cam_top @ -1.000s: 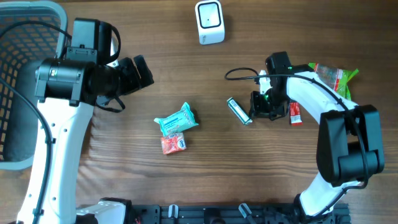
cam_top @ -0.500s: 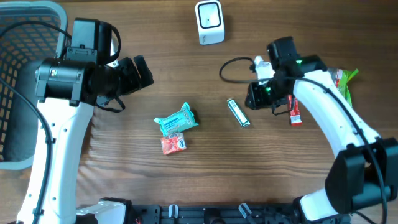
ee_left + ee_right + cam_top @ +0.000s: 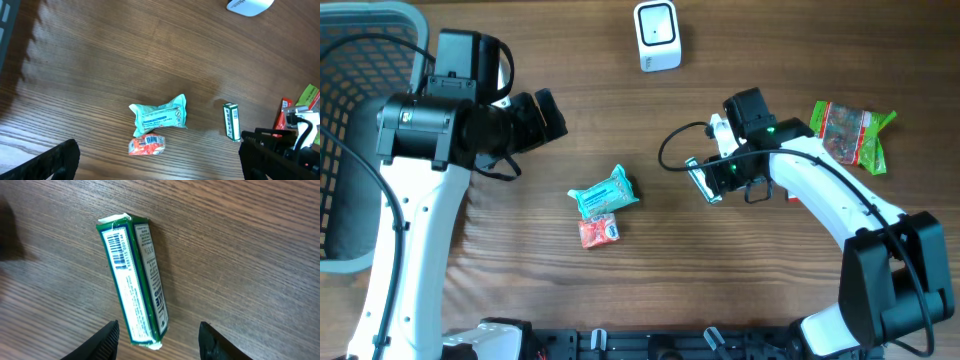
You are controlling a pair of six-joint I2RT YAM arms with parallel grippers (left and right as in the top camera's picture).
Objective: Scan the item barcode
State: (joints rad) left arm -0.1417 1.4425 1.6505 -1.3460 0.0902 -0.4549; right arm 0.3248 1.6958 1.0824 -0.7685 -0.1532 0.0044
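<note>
Your right gripper [image 3: 717,178] is down low right of centre in the overhead view, hovering just over the slim green carton [image 3: 703,180], and its fingers [image 3: 109,339] stand apart. The wrist view shows one finger on each side of the carton's lower end with wood showing in the gaps, so nothing is clamped. That carton lies flat on the wooden table [image 3: 760,290], running diagonally, its white face up and the barcode [image 3: 118,250] printed near the upper end, plain to read in the wrist view. Over on the left, your left gripper [image 3: 542,118] hangs high with its jaws spread wide and nothing in them. Its wrist view looks down on a teal packet [image 3: 160,116] at mid-frame, with a small orange-red packet [image 3: 146,145] touching its lower edge. The white scanner [image 3: 657,35] sits at the top centre, well apart from the carton. A green and red snack bag [image 3: 850,132] lies at the upper right, beyond the right arm, and a grey basket [image 3: 360,25] fills the upper left corner.
</note>
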